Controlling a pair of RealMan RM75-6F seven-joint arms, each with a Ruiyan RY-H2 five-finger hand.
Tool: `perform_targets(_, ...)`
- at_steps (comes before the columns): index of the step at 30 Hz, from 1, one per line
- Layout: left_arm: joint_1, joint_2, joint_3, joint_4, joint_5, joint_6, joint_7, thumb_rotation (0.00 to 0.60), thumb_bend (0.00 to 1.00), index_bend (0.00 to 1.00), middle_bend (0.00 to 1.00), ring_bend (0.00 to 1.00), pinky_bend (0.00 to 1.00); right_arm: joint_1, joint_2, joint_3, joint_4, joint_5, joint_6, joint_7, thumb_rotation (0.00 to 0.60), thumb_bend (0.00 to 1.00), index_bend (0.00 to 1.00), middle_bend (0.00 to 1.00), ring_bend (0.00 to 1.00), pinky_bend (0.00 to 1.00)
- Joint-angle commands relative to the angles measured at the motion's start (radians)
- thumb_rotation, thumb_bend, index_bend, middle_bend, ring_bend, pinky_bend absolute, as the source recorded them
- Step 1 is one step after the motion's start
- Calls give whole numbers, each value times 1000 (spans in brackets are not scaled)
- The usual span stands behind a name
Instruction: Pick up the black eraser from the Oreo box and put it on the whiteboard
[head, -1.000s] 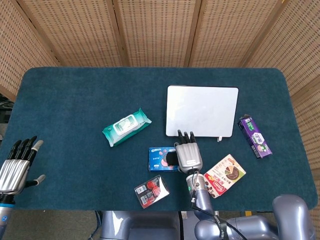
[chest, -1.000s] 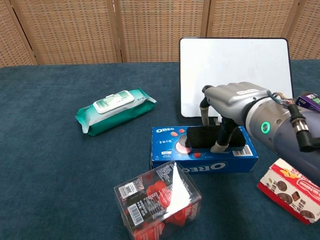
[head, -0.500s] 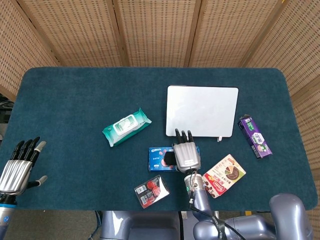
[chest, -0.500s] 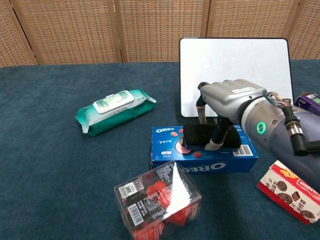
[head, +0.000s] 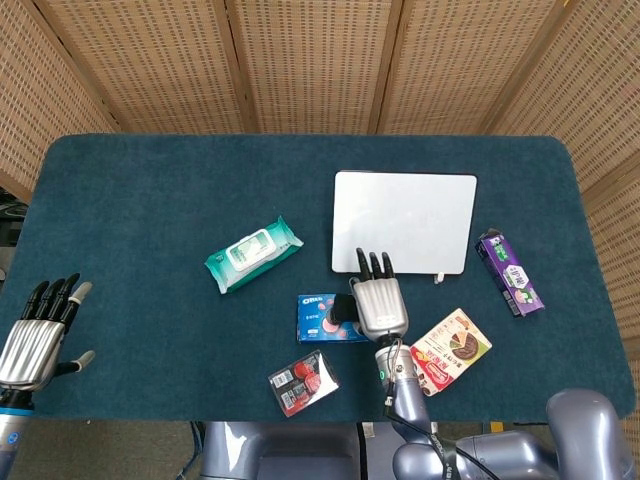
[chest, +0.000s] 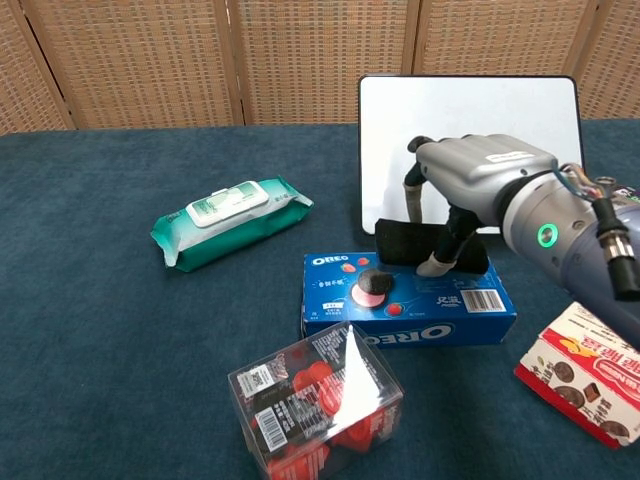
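Note:
The black eraser (chest: 405, 243) hangs just above the blue Oreo box (chest: 405, 301), gripped by my right hand (chest: 480, 195) between thumb and fingers. From the head view the right hand (head: 378, 298) covers most of the eraser and the right end of the Oreo box (head: 318, 319). The whiteboard (head: 405, 221) stands just beyond the hand; in the chest view the whiteboard (chest: 470, 120) is behind the hand. My left hand (head: 38, 330) hovers at the table's front left corner, fingers spread and holding nothing.
A green wet-wipes pack (head: 252, 252) lies left of the whiteboard. A clear box of red sweets (chest: 318, 399) sits in front of the Oreo box. A red-and-white snack box (head: 450, 350) lies to the hand's right, a purple packet (head: 508, 272) right of the whiteboard.
My right hand has lifted the eraser off the Oreo box and carried it slightly up and toward the whiteboard. The left hand has barely moved.

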Motion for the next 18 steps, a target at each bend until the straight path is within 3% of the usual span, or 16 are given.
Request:
perform_targets(1,1,-1,0,1,1,2,1,600,158,0,0,0,0,-8,15,2,1,-15,-1,17,600,225,534,0,0,0)
perform_targets(11,1,-18,-8,18,-2,11,-2,600,159,0,0,0,0,-38,76,38,90,-109,-33,171,600,217,536,0,0,0)
perform_targets(18,-3,-34,-12,33,-1,13,-1,600,160,0,0,0,0,-44,73,106,229,-184,-61,352,600,218,548,0,0,0)
